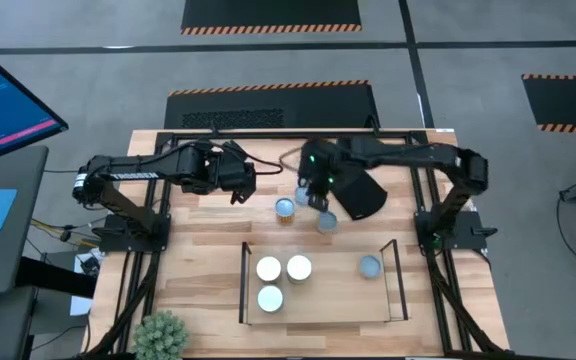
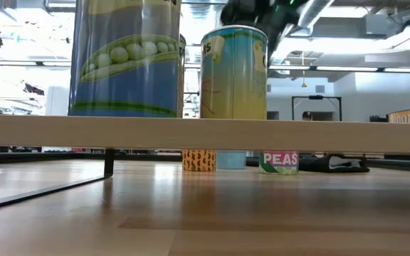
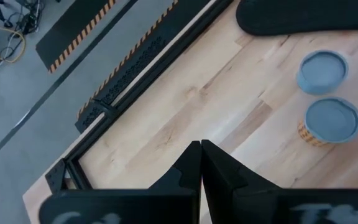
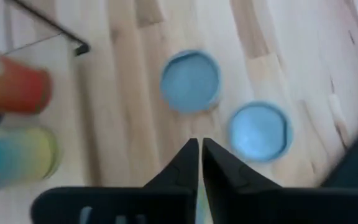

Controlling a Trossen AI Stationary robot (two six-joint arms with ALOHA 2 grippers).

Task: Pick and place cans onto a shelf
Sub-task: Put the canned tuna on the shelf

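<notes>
Hovering at the upper middle of the high view, the right gripper (image 1: 317, 198) hangs over a loose cluster of small round tins on the light wooden worktop (image 1: 198, 250). It is nearly shut, but whether it is clenching or releasing, I cannot tell; nothing shows held in it.

Three cans stand on the worktop:
- an orange-labelled tin with a blue-grey top (image 1: 285, 209), left of the right gripper;
- a blue-grey-topped tin (image 1: 303, 197), just beside that gripper;
- another blue-grey tin (image 1: 326, 222), just below the gripper.

A black oven mitt (image 1: 360, 195) lies just right of them.

Down in the lower middle sits the low black-wire shelf with its pale wood base (image 1: 338, 295), carrying four cans:
- two white-topped tins side by side (image 1: 269, 268) (image 1: 299, 268) at its left end;
- a third white-topped tin (image 1: 270, 298) below them;
- one blue-grey-topped tin (image 1: 370, 265) alone near the right end.

Over at the upper left, the left gripper (image 1: 246, 183) waits clenched tight and empty above bare wood.
</notes>
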